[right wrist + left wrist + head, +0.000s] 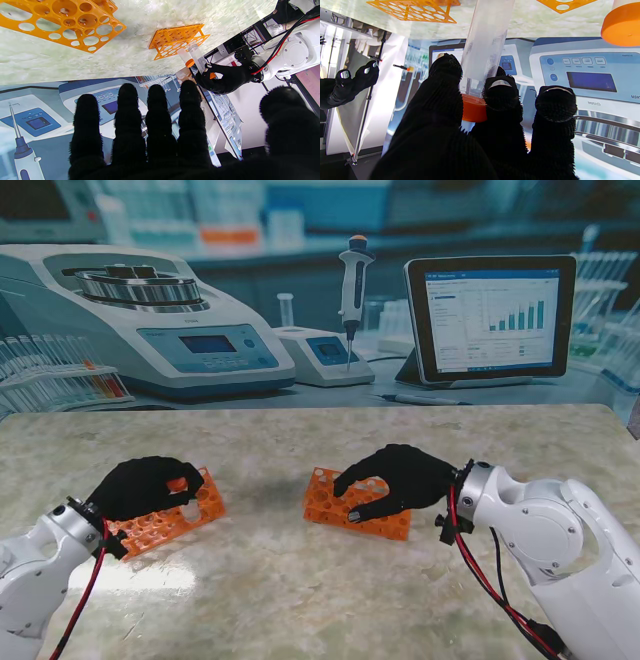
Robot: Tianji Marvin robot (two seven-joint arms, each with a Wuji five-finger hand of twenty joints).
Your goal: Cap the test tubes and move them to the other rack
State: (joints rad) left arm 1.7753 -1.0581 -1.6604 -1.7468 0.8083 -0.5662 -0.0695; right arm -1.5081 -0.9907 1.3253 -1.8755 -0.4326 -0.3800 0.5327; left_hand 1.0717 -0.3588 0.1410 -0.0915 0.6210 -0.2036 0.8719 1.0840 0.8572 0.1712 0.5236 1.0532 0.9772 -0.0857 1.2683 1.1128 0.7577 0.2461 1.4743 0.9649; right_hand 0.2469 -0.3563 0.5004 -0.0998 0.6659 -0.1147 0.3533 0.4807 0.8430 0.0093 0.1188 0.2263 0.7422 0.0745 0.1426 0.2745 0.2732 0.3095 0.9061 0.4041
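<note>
Two orange racks lie on the marble table. My left hand [140, 488] hovers over the left rack [185, 515], shut on a clear test tube [487, 37]. Its thumb and fingers [501, 100] pinch the tube at its orange cap [473, 111]. The tube's other end points down at the rack. A second capped tube [620, 25] stands close beside it in that rack [177, 40]. My right hand [395, 478] hangs over the right rack [355, 505] with its fingers [156, 112] spread and nothing in them. The holes of that rack [62, 25] that show hold no tubes.
A printed lab backdrop with a centrifuge [150, 320], a pipette [353, 290] and a tablet [490, 315] stands along the table's far edge. Bare marble [265, 580] lies between the racks and nearer to me.
</note>
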